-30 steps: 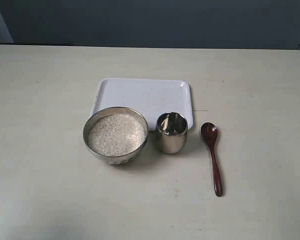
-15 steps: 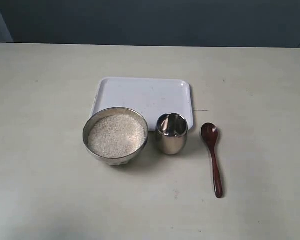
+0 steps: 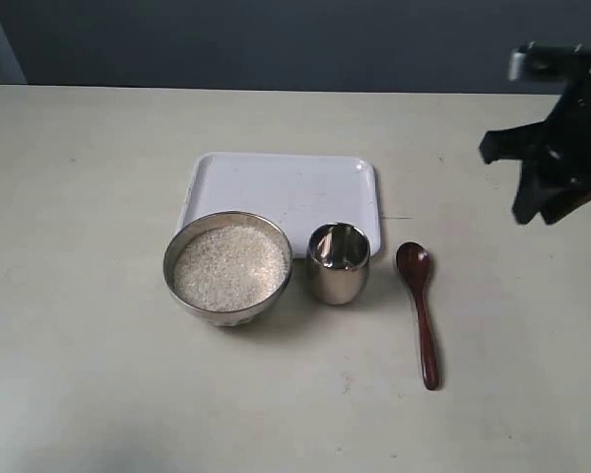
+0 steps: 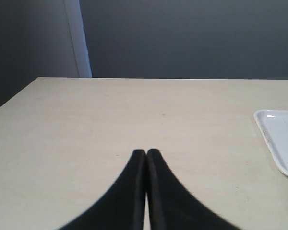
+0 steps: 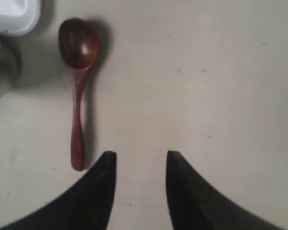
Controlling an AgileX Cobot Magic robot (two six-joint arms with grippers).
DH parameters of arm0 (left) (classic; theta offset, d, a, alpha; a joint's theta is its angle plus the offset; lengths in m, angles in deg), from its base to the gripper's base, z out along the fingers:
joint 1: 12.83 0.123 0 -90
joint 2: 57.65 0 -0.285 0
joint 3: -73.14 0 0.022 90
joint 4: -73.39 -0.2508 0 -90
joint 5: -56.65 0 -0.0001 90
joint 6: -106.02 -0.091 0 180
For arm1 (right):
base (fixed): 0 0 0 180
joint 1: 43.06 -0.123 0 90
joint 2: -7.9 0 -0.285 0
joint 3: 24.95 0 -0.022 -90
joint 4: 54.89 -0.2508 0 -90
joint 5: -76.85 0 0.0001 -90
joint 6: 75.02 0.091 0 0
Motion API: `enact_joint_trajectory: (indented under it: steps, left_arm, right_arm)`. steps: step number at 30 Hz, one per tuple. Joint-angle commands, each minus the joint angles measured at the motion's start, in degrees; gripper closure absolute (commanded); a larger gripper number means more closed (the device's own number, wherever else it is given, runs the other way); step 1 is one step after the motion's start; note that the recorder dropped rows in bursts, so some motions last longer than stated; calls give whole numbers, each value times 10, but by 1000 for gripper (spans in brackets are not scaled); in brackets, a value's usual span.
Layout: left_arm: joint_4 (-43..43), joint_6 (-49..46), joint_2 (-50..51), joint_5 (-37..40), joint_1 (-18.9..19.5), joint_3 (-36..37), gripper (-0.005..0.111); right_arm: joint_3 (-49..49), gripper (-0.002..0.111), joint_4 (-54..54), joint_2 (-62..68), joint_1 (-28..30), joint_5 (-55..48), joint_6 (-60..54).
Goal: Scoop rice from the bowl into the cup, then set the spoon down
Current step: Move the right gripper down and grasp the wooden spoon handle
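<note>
On the pale tabletop a white rectangular tray lies flat. At its near edge stands the round metal bowl, filled nearly to the rim with rice in a level, pale, grainy heap. Just beside the bowl, on its right in the exterior view, stands the small steel cup, upright, close to the bowl though I cannot tell whether they touch. From here I also cannot make out whether the two stand on the tray's edge or just in front of it. The wooden spoon lies flat on the tabletop to the right of the cup and apart from it. Its oval bowl faces up and points toward the far side, and its long handle runs toward the near edge. The right arm hangs dark above the far right of the tabletop, well apart from the spoon. The right gripper is released, its two black fingers spread with only bare tabletop between them. In its wrist view the spoon lies off to one side of that gap, the handle's end near one fingertip. The left gripper is clenched, fingers pressed tip to tip on nothing, over an open stretch of tabletop with only a corner of the tray in its view.
</note>
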Motion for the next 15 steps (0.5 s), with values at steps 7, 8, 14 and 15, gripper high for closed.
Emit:
enact_joint_trajectory:
  steps: [7, 8, 14, 15]
  left_arm:
    - [0, 2, 0, -3, -1, 3, 106]
    - [0, 2, 0, -3, -1, 3, 106]
    - [0, 2, 0, -3, -1, 3, 106]
    - [0, 2, 0, -3, -1, 3, 106]
  right_arm:
    - [51, 63, -36, 54, -129, 104, 60]
    - [58, 63, -35, 54, -138, 119, 65]
    - [116, 63, -33, 56, -161, 204, 112]
    - [128, 63, -33, 56, -161, 213, 113]
